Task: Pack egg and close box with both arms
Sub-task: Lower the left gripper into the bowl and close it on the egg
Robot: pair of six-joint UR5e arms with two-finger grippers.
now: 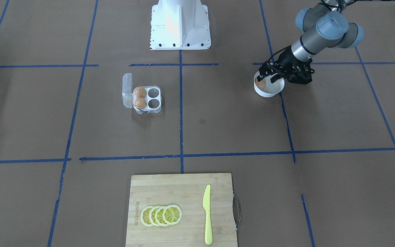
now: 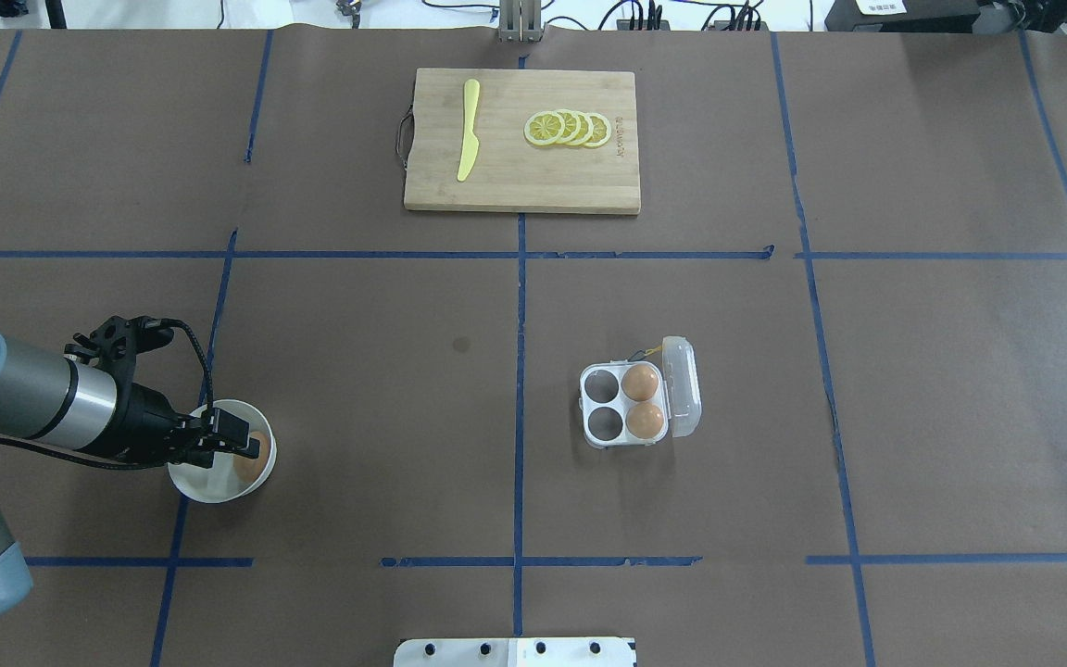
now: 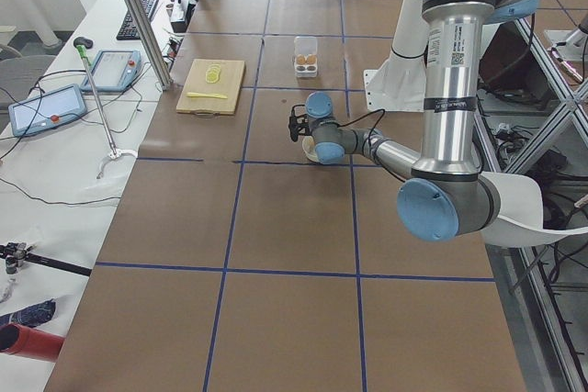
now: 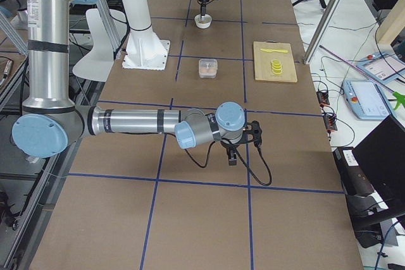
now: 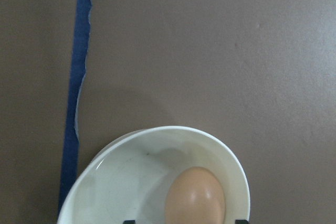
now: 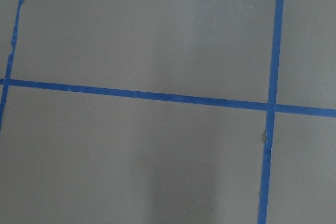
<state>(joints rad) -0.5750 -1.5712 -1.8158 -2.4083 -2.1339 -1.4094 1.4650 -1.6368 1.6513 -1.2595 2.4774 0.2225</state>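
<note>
The egg (image 5: 195, 196) is orange-brown and lies in a white bowl (image 5: 121, 166) on the robot's left side of the table; it also shows in the overhead view (image 2: 256, 457). My left gripper (image 2: 239, 446) reaches down into the bowl (image 2: 209, 491), open, with a fingertip on each side of the egg and not touching it. The box (image 2: 600, 404), a clear four-cup carton, stands right of centre with its lid (image 2: 684, 387) swung open; two brown eggs (image 2: 640, 382) fill the cups nearest the lid. My right gripper (image 4: 233, 156) shows only in the exterior right view, low over bare table, far from the box; it is open.
A bamboo cutting board (image 2: 515, 176) with lemon slices (image 2: 569, 128) and a yellow knife (image 2: 469, 139) lies at the table's far edge. The white robot base (image 1: 180, 24) stands at the near edge. Blue tape lines cross the brown table.
</note>
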